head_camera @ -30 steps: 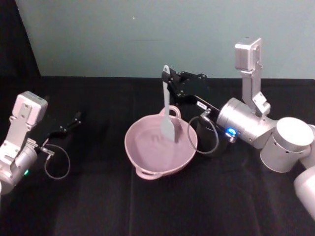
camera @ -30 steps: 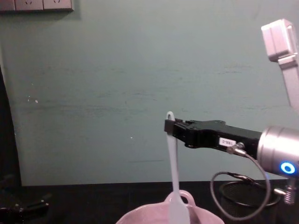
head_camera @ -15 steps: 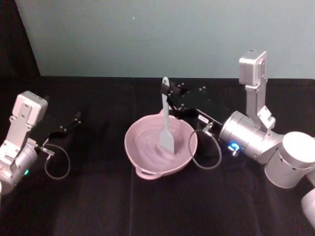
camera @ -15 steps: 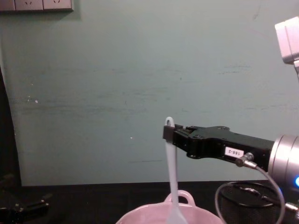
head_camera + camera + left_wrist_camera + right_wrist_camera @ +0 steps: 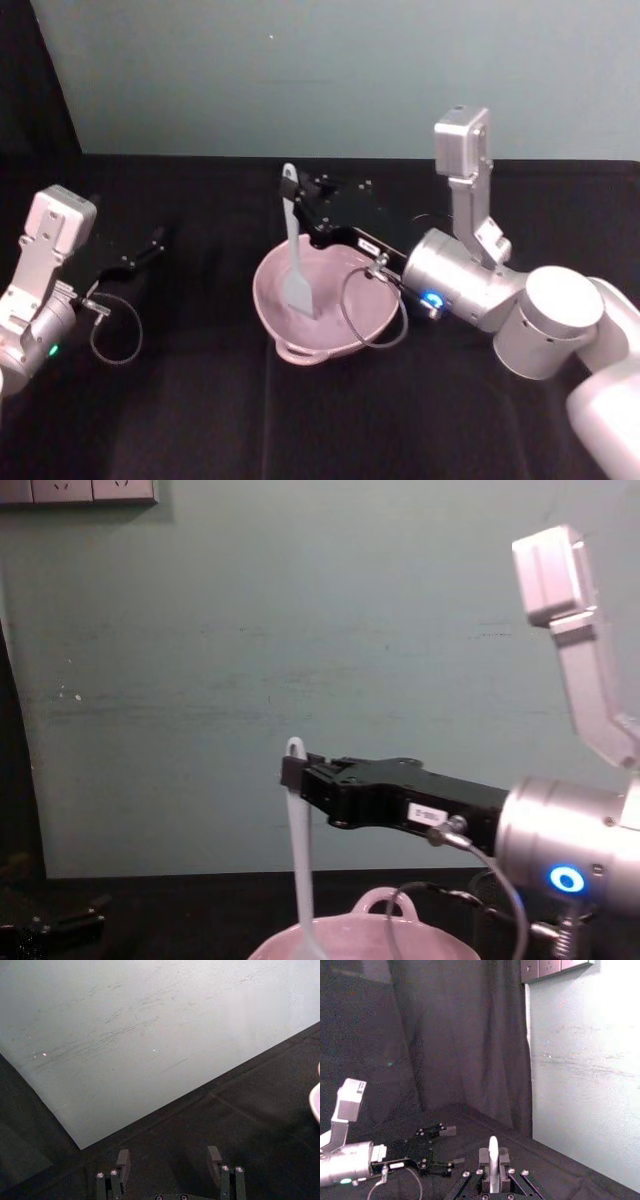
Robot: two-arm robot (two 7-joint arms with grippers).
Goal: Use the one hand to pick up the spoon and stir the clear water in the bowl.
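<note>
Where the right hand (image 5: pixel 296 193) sits: above the far-left part of the bowl (image 5: pixel 265 295), reaching in from the right, its silver arm (image 5: pixel 465 290) and blue ring (image 5: pixel 432 299) trailing behind.
Right hand's grip: fingers (image 5: pixel 483 1154) closed tight on the spoon (image 5: pixel 296 262), pinching the handle near its top; the holed end pokes up just past them.
Spoon: hangs close to upright below the hand, paddle head down inside the bowl, toward its left side; from here I can't tell whether it touches the bottom.
Bowl: pale pink, on the black surface (image 5: pixel 200 420), with a loop handle (image 5: pixel 297 352) on its near rim.
Parked left hand (image 5: pixel 150 245): low at the left, well apart from the bowl, fingers (image 5: pixel 123 1160) spread, gripping nothing.
</note>
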